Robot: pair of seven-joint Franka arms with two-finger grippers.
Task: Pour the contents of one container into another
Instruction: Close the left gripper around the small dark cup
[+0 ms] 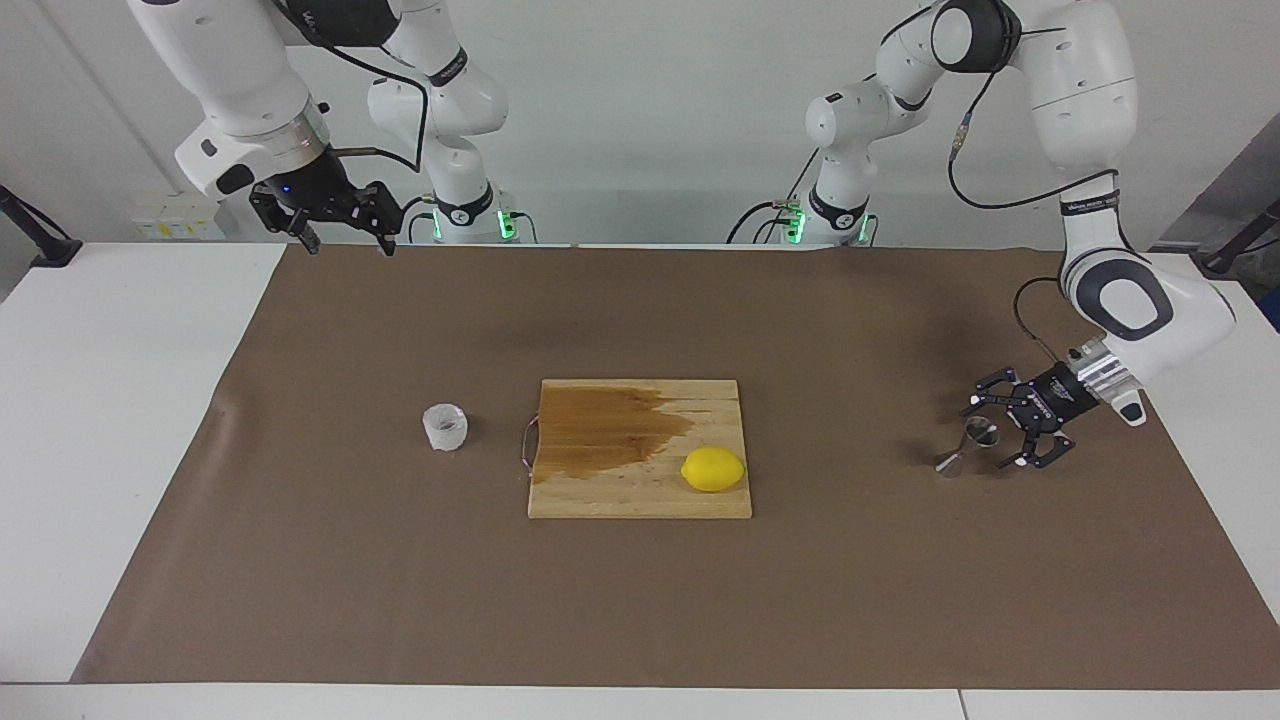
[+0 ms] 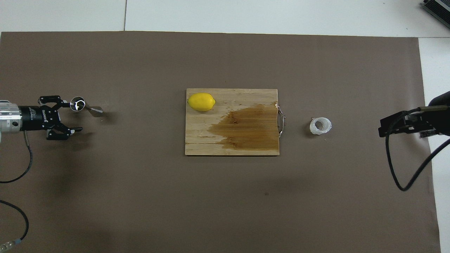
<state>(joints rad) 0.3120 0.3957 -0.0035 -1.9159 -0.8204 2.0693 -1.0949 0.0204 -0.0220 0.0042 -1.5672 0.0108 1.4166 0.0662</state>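
Standing upright on the brown mat (image 1: 300, 560), the jigger (image 1: 968, 446) keeps its long axis vertical, mouth up. By the look of it, it is light, stiff and slippery steel, easy to tip, so the narrow waist seems the best hold. It sits at the left arm's end of the table, at about nine o'clock from the cutting board (image 2: 232, 121) in the overhead view. The left gripper (image 1: 1002, 433), released wide, flanks it, touching nothing. The crinkled cup (image 1: 445, 427), likely soft and crushable, stands upright just beside the board's handle. The right gripper (image 1: 346, 240) waits released.
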